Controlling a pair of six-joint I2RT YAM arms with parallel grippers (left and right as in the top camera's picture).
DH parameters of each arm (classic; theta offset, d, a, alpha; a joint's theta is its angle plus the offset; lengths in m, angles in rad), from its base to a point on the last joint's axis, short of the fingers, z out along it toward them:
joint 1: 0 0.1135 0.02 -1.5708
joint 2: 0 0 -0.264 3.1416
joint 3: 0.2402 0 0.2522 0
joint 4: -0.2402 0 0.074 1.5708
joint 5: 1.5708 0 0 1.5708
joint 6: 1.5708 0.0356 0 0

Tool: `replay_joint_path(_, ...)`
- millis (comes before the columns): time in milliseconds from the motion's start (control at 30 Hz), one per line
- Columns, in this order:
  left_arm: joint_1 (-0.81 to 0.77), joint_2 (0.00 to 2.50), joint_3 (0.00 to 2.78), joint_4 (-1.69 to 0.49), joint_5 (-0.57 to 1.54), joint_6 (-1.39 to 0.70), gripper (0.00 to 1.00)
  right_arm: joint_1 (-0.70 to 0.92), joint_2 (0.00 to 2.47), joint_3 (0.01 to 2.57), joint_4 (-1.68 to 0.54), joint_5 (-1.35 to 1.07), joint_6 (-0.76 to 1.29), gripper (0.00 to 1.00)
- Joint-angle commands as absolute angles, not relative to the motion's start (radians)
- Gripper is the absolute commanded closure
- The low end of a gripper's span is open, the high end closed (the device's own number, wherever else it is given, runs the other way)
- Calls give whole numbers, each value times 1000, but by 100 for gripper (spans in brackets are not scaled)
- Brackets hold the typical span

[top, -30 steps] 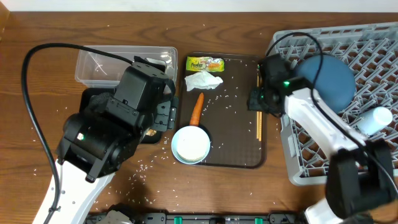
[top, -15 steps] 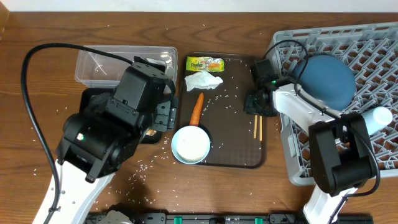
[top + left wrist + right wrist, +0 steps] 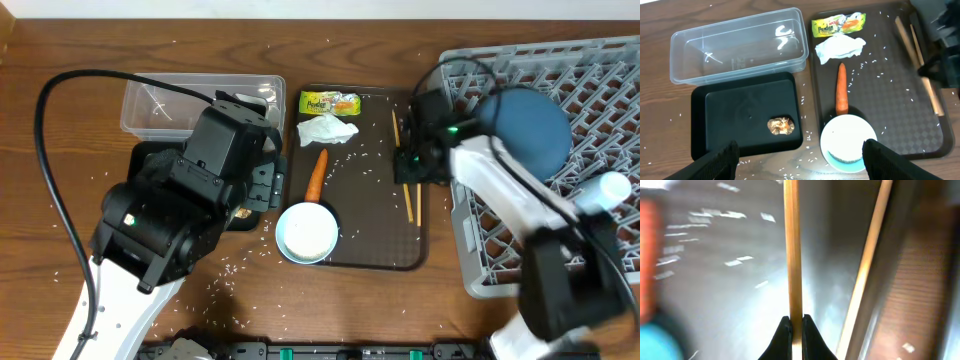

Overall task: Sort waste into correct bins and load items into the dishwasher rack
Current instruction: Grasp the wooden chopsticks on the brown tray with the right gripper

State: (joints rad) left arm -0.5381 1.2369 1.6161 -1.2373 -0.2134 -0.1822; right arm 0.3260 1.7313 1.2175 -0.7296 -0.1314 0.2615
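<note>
My right pincer [image 3: 795, 326] has closed on one thin wooden chopstick [image 3: 792, 250], dragged inward across the brown serving tray [image 3: 370, 250]; loading it can follow.

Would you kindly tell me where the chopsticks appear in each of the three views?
Overhead: chopsticks lie along the brown tray's right side, beside the right arm.
Left wrist: chopsticks at upper right, on the tray's right side, partly hidden by the dark arm.
Right wrist: centre, one stick pinched in the right tool, the other to its right.
Shared landmark: the rice-strewn tray.
</note>
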Motion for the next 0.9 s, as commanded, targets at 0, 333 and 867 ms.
replay_joint_path(0, -533, 1234, 1628, -1241, -225, -177, 21, 295, 1580, 1253, -764, -161, 102, 99)
replay_joint_path(333, -533, 1234, 1628, -1241, -225, -177, 21, 136, 1550, 1248, -823, 54, -109, 99)
replay_joint_path(867, -533, 1234, 1628, -1241, -217, -177, 21, 178, 1600, 1249, -788, -194, -7, 54)
